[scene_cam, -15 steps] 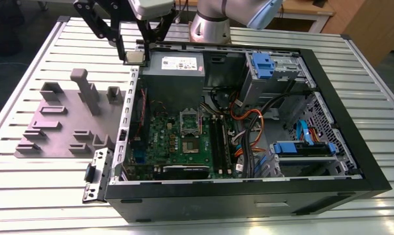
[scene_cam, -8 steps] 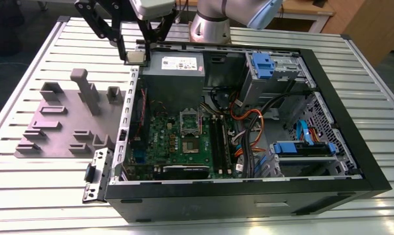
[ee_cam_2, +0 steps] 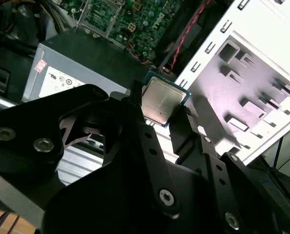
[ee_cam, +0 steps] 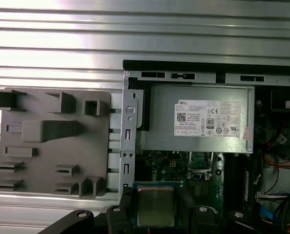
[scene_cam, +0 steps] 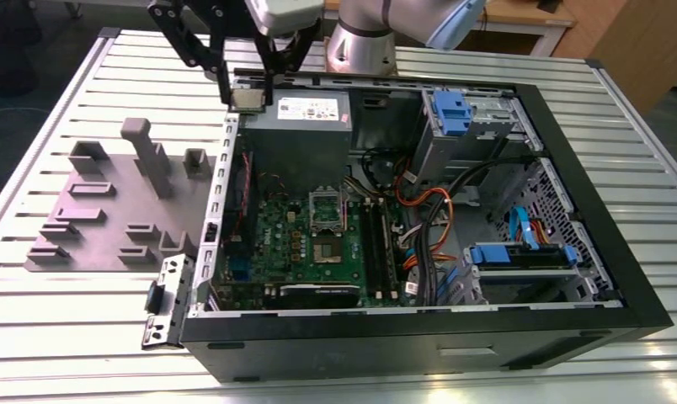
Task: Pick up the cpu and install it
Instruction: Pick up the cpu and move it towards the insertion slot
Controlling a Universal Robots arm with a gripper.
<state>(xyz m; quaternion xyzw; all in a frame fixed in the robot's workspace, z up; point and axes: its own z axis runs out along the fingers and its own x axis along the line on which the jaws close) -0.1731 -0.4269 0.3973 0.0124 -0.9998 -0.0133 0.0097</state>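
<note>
Cpu [ee_cam_2: 160, 100] clamped by opposite edges between fingers [ee_cam_2: 181, 129]; square, metal top showing in both wrist views.

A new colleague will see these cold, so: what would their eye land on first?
The open computer case fills the slatted table, its green board exposed. Above its far edge, the black gripper pinches the cpu, a small silvery square. A grey moulded fixture lies beside the case on the exterior view's left.
</note>
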